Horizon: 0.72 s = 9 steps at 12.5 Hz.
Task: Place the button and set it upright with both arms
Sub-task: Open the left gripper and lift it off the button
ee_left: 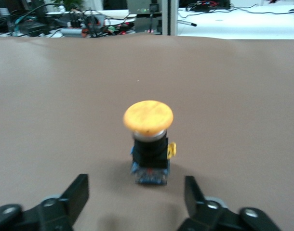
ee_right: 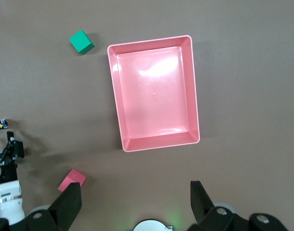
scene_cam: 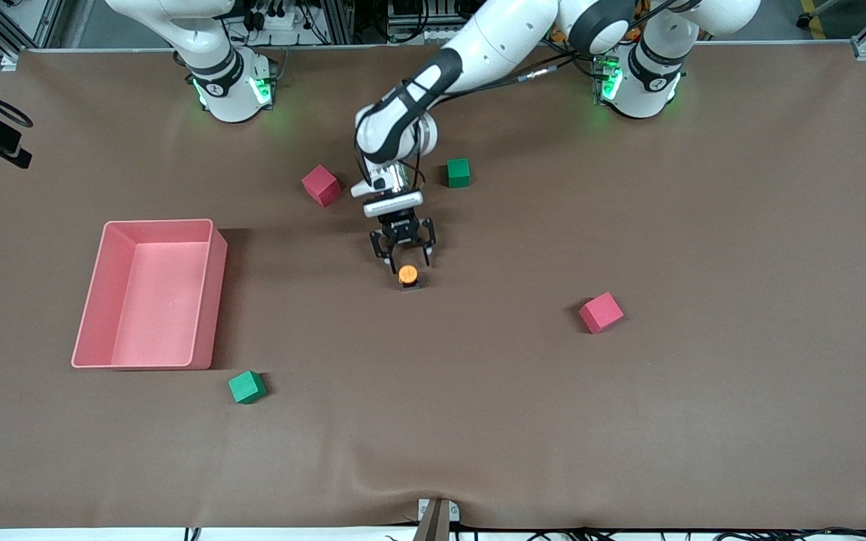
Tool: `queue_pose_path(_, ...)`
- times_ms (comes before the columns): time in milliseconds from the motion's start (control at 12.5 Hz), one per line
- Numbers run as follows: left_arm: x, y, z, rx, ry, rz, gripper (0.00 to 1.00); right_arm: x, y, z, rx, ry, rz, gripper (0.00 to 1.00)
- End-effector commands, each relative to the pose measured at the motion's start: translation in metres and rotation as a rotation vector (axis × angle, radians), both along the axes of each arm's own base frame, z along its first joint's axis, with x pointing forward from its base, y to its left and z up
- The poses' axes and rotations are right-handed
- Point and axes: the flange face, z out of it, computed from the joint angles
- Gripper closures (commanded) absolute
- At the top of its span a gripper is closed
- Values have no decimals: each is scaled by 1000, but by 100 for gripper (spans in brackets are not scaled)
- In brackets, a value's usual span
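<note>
A brown mat covers the table (scene_cam: 628, 421) from edge to edge, slightly rippled along the edge nearest the front camera. Past the table's edge, the left wrist view shows cluttered workbenches with cables and equipment.

The button (scene_cam: 407, 276) stands upright on the mat near the table's middle, orange cap up, black body beneath. The left gripper (scene_cam: 404, 258) is low over the mat, just at the button's 12 o'clock in the front view, its jaws spread wide and holding nothing. In the left wrist view the button (ee_left: 149, 139) stands free between and slightly ahead of the two fingertips (ee_left: 78, 190), touching neither.

The right gripper (ee_right: 135, 199) is seen at the far left edge of the front view, high over the right arm's end of the table, waiting; its jaws are wide apart and empty.

A pink tray (scene_cam: 211, 300) lies toward the right arm's end, at about 9 o'clock from the button. One red cube (scene_cam: 321, 185) sits at the button's 11 o'clock, another red cube (scene_cam: 601, 312) at 4 o'clock. A green cube (scene_cam: 458, 172) sits at 1 o'clock, and a second green cube (scene_cam: 246, 387) at 8 o'clock, near the tray's nearest corner.
</note>
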Motion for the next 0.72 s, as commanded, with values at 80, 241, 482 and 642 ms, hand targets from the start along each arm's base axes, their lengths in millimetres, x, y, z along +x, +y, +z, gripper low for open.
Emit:
queue_pose_path(80,-35,-22,90,-55,96,112,0,-4,-1,7,18,-5,9,0)
queue_pose_path(241,-47,-22,154,-71,217,193,0,-4,-2,7,18,-3,7,0)
queue_pose_path(482,-8,5,286,-183,382,249,0,-4,-2,7,18,-5,7,0)
queue_pose_path(642,41,50,369,-254,469,256,0,-4,-1,7,18,-5,9,0)
